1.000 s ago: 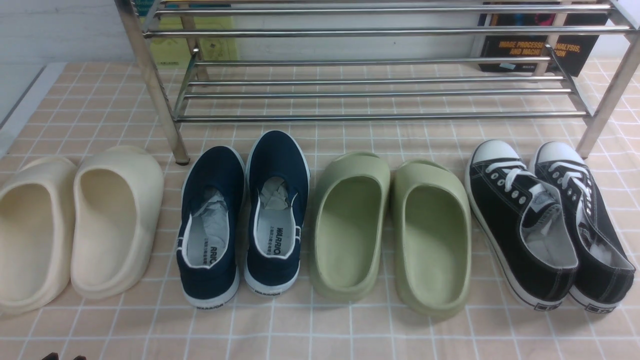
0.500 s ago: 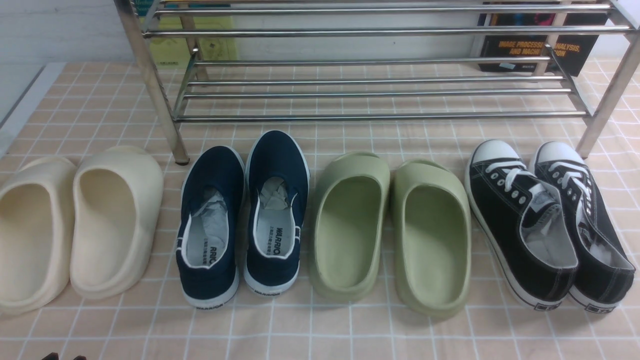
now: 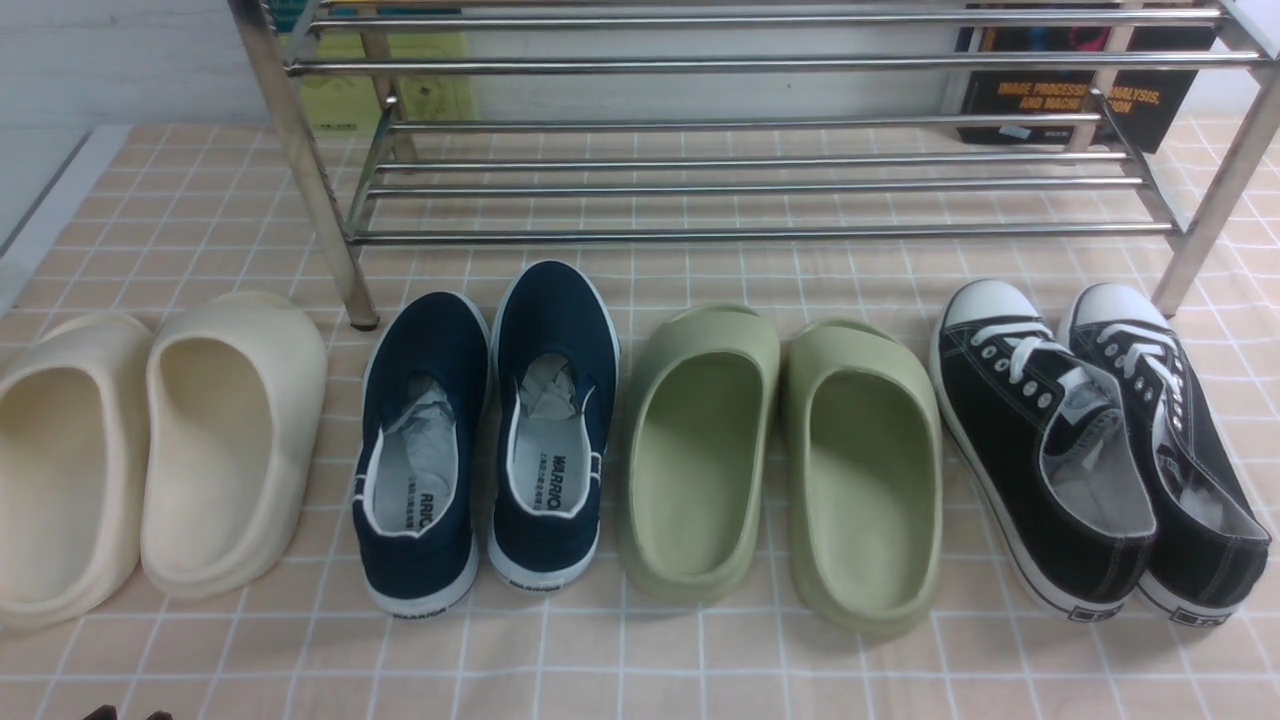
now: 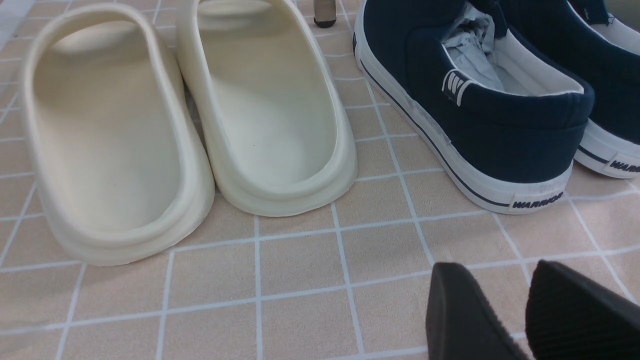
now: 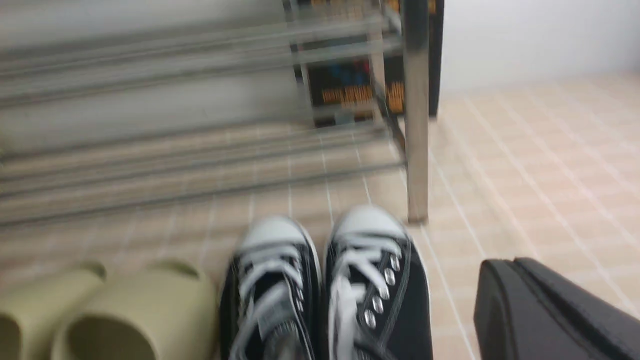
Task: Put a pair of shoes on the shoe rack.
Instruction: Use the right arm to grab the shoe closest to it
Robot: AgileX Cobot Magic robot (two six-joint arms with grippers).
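Note:
The pair of black canvas sneakers (image 3: 1040, 450) with white toe caps and white laces stands on the tiled cloth at the far right, toes toward the chrome shoe rack (image 3: 760, 235). Its right leg is just beyond their toes. Nothing lies on the visible rails. In the blurred right wrist view the sneakers (image 5: 380, 290) lie just beside my right gripper (image 5: 515, 262), whose fingers are pressed together, empty, over bare cloth. My left gripper (image 4: 497, 272) is open and empty, hovering near the heel of a navy shoe; only its tips (image 3: 128, 713) show in the front view.
In a row from the left stand cream slippers (image 3: 150, 450), navy slip-ons (image 3: 490, 430) and green slippers (image 3: 780, 460). Books lean against the wall behind the rack (image 3: 1060, 95). The rack's left leg (image 3: 320, 200) stands between the cream slippers and the navy shoes.

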